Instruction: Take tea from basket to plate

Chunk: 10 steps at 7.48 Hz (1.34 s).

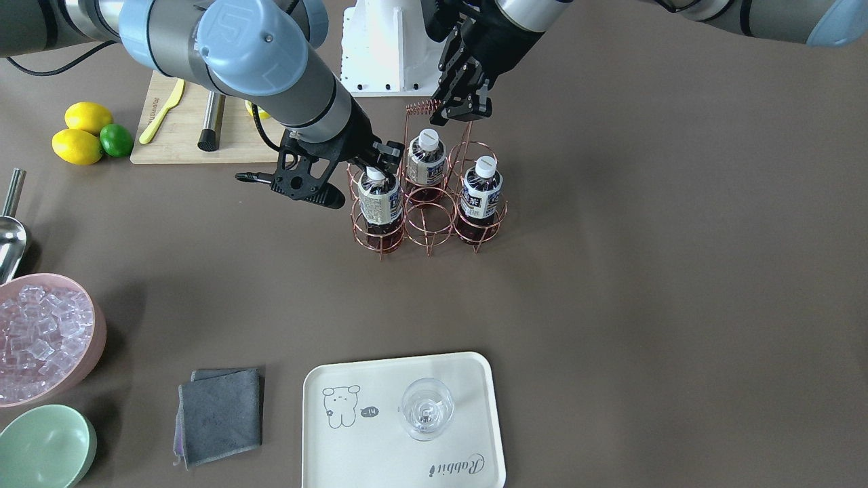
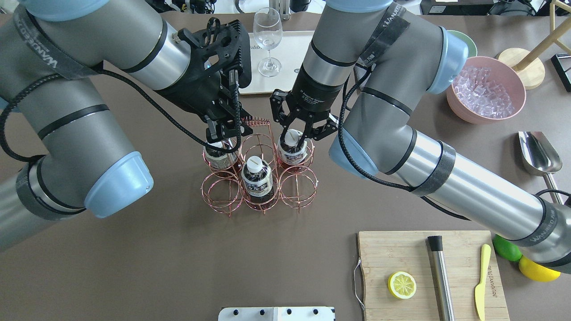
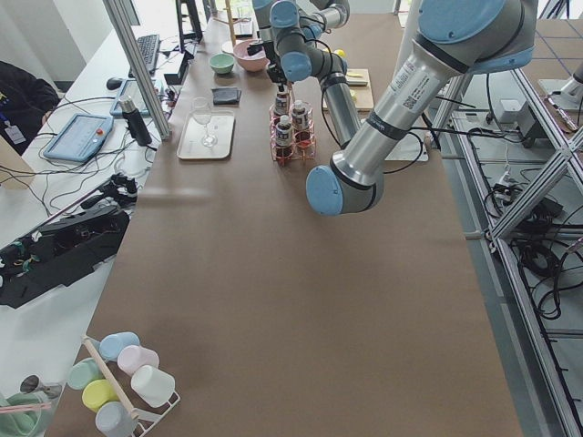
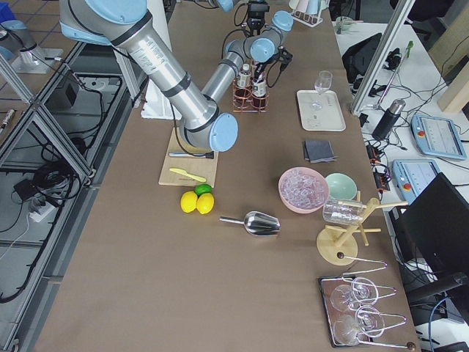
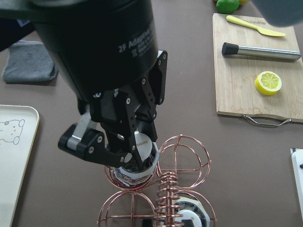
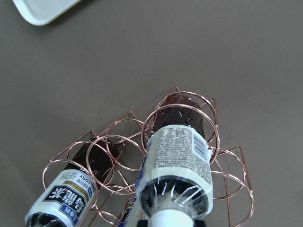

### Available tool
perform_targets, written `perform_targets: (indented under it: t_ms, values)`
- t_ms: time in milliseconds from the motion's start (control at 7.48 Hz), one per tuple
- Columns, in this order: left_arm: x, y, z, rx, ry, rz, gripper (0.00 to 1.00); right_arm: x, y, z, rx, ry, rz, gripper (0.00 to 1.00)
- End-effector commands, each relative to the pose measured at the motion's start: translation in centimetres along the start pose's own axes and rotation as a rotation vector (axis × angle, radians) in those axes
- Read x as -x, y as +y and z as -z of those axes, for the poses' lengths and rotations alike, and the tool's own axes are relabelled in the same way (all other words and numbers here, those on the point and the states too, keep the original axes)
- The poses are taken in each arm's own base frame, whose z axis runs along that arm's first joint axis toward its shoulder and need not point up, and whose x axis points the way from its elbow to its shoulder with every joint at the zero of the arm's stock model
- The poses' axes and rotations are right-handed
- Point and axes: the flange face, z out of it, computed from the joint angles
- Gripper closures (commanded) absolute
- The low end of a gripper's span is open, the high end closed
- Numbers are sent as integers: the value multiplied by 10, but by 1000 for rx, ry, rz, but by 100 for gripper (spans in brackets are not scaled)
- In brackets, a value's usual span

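The copper wire basket (image 1: pixel 428 224) stands mid-table with three tea bottles in it. My right gripper (image 1: pixel 375 169) is shut on the white cap of one tea bottle (image 1: pixel 380 203), which stands in its ring; the grip also shows in the overhead view (image 2: pixel 295 136) and the left wrist view (image 5: pixel 137 151). The other two bottles (image 1: pixel 426 163) (image 1: pixel 481 193) stand free. My left gripper (image 1: pixel 466 112) is shut on the end of the coiled handle (image 1: pixel 424 105). The cream plate (image 1: pixel 380 461) with the bear drawing lies at the table's operator side, apart from both grippers.
A wine glass (image 1: pixel 427 407) stands on the plate. A grey cloth (image 1: pixel 220 413), a pink bowl of ice (image 1: pixel 41 339), a green bowl (image 1: pixel 41 447) and a metal scoop (image 1: pixel 10 237) lie to one side. A wooden cutting board (image 1: pixel 169 135), lemons and a lime lie near the robot.
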Motion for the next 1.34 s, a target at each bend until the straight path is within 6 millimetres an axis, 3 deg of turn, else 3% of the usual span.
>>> perform_targets:
  t_ms: [0, 267, 534, 668, 802, 935, 1069, 1202]
  values:
    - [0, 1, -1, 2, 0, 1, 100, -2, -20, 66, 2, -58, -40, 100]
    - [1, 2, 0, 3, -1, -1, 100, 13, -26, 132, -4, -103, -75, 100]
    - [1, 2, 0, 1, -1, -2, 100, 29, -36, 161, -36, -117, -82, 100]
    - [1, 2, 0, 3, -1, -1, 100, 29, -62, 166, -61, -102, -30, 100]
    - [1, 2, 0, 1, -1, -2, 100, 19, -110, 164, -79, -67, 16, 100]
    - [0, 1, 1, 0, -1, -3, 100, 23, -152, 159, -82, -25, 76, 100]
    - [0, 0, 1, -1, -1, -4, 100, 52, -183, 152, -82, 26, 101, 100]
    - [1, -1, 2, -2, -3, -3, 100, 62, -206, 143, -91, 71, 135, 100]
